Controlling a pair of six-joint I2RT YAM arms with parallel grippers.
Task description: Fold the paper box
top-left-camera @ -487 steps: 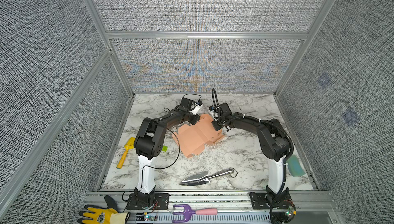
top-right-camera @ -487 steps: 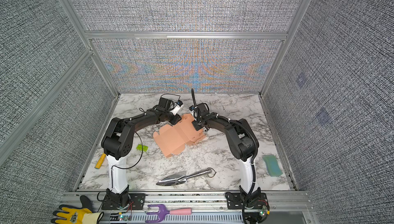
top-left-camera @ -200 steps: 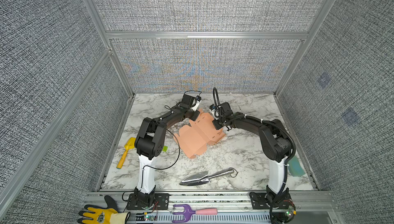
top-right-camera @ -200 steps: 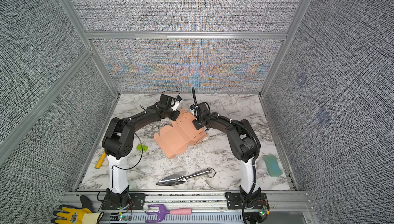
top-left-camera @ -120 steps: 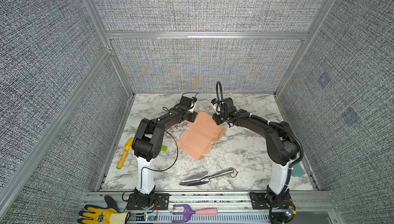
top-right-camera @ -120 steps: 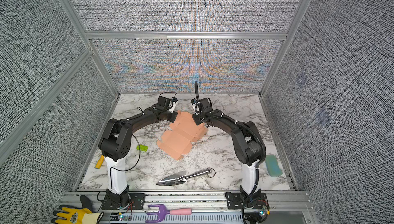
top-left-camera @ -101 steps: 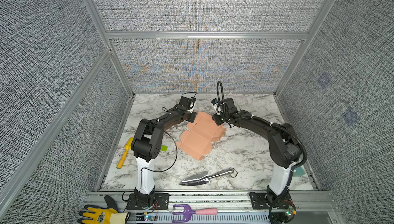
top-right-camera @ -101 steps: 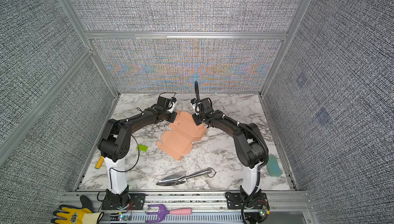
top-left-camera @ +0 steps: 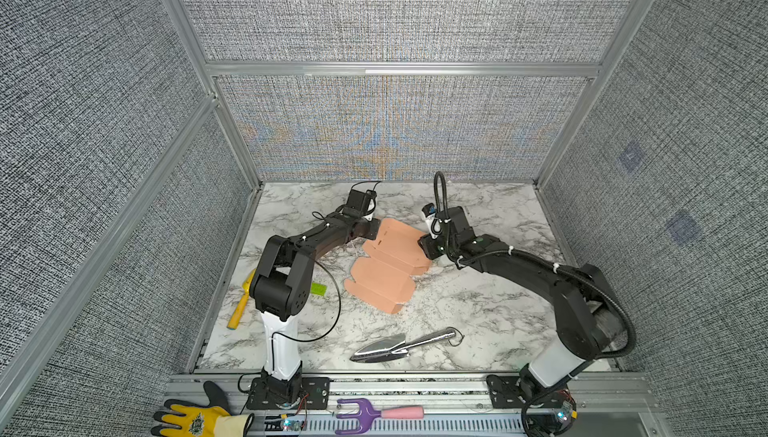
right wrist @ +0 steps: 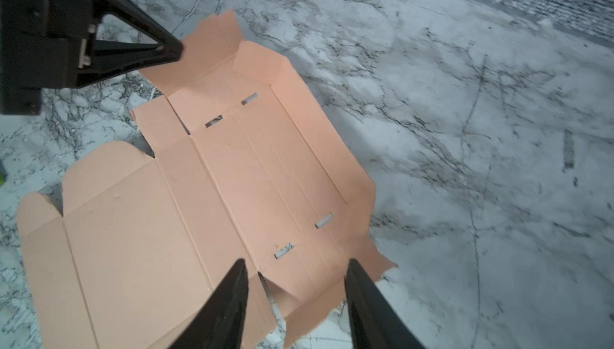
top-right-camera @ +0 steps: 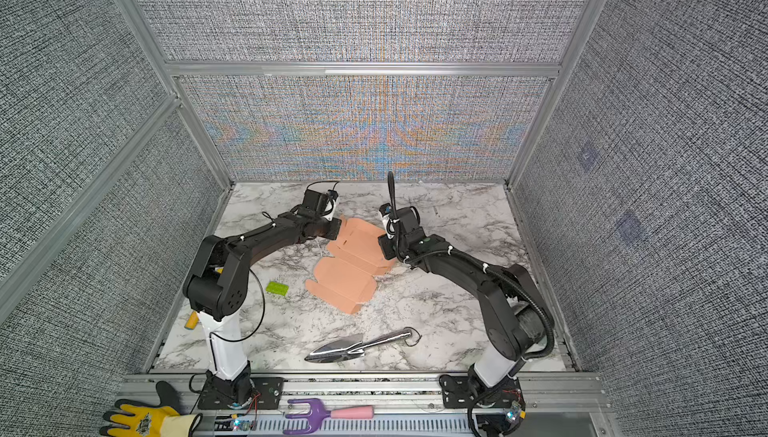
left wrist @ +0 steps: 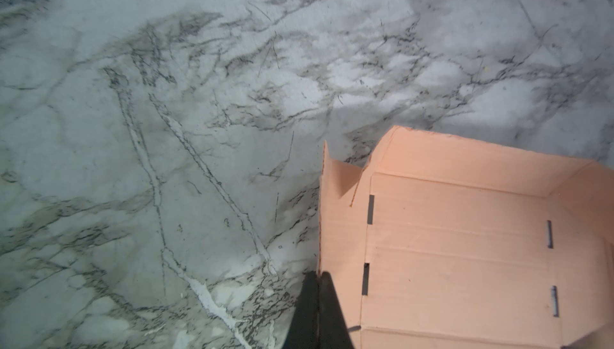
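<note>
The paper box [top-left-camera: 386,266] [top-right-camera: 349,266] is a salmon-pink creased sheet lying mostly flat on the marble table [top-left-camera: 490,302], its far end partly folded up. My left gripper [top-left-camera: 376,228] [left wrist: 319,275] is shut on the upright side flap at the box's far left corner. In the right wrist view the left gripper's fingertips [right wrist: 172,50] pinch that flap. My right gripper [top-left-camera: 420,243] [right wrist: 297,264] stands open just over the box's [right wrist: 232,171] right side flap, with its fingers on either side of the flap's edge and not gripping it.
A green brick [top-left-camera: 318,289] [top-right-camera: 277,288] and a yellow-handled tool [top-left-camera: 241,302] lie at the left, by the left arm's base. A metal trowel [top-left-camera: 399,345] lies near the front edge. A purple hand rake [top-left-camera: 374,414] and a yellow glove [top-left-camera: 195,420] rest on the front rail.
The right gripper has opened and let go of the box's right flap. The box is still in about the same place, and the sheet now lies more lengthwise.
</note>
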